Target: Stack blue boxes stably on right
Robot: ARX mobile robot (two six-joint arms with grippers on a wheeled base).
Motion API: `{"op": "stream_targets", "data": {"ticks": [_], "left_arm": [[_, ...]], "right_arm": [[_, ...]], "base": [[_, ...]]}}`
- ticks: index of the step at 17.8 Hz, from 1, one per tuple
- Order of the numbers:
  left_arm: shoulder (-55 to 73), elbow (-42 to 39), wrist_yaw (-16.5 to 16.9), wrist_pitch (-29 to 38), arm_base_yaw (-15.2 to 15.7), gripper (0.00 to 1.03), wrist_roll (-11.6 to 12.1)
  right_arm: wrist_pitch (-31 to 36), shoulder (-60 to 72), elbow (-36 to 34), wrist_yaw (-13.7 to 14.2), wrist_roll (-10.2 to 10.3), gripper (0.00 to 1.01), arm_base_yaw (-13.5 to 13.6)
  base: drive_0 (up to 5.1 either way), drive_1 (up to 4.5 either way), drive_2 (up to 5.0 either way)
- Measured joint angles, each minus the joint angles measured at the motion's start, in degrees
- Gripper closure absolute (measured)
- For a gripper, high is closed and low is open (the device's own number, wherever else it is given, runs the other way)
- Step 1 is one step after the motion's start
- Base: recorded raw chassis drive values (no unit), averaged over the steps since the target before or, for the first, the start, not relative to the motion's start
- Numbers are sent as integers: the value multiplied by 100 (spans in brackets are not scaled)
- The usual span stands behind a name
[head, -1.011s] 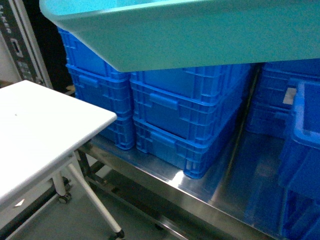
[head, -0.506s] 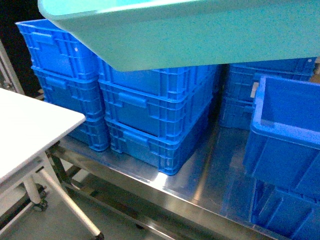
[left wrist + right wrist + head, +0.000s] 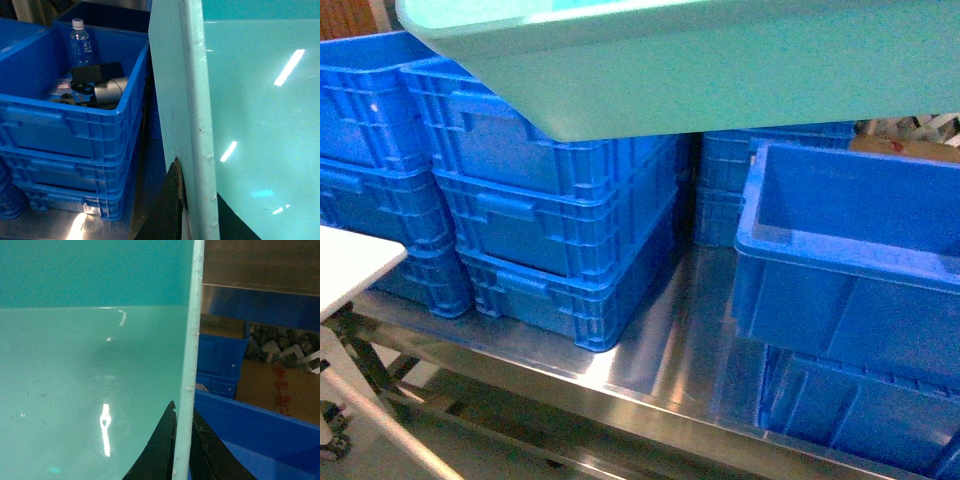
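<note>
Holding a turquoise tub [image 3: 720, 70] aloft between us, we carry it across the top of the head view, above the steel desk [image 3: 660, 350]. Left pincer [image 3: 182, 200]: closed on the tub's left rim, one dark finger on each side of the wall, as the left wrist view shows. Right pincer [image 3: 182, 450]: closed likewise on the right rim, dark fingers [image 3: 157, 450] pinching the thin edge. Tub: open-topped, smooth, nothing seen inside, tilted slightly in the head view. Below, on the desk: a stack of dark blue ribbed crates [image 3: 560, 220] at centre-left, with further stacks behind and to the left of it. Top crate of the stack beside our left arm [image 3: 75, 95] holds a water bottle [image 3: 80, 45], a black block [image 3: 97, 72] and a grey cylinder [image 3: 112, 90]. Right side of the desk: an open dark blue crate [image 3: 850, 250] resting on another crate. Corner of a white table [image 3: 350, 270] shows at lower left.
</note>
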Motion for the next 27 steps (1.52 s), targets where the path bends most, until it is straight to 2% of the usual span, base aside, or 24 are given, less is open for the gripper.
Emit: {"op": "stream_targets", "data": {"ticks": [9, 16, 27], "left_arm": [[0, 0, 7, -9, 17, 101, 2], [2, 0, 4, 7, 0, 101, 0], [-9, 0, 0, -20, 20, 101, 4]], "right_arm": [[15, 0, 0, 17, -2, 94, 31], [0, -2, -2, 2, -2, 94, -2], [7, 7, -2, -2, 0, 94, 11]], "base": [[272, -455, -332], [-120, -120, -120], [72, 72, 72]]}}
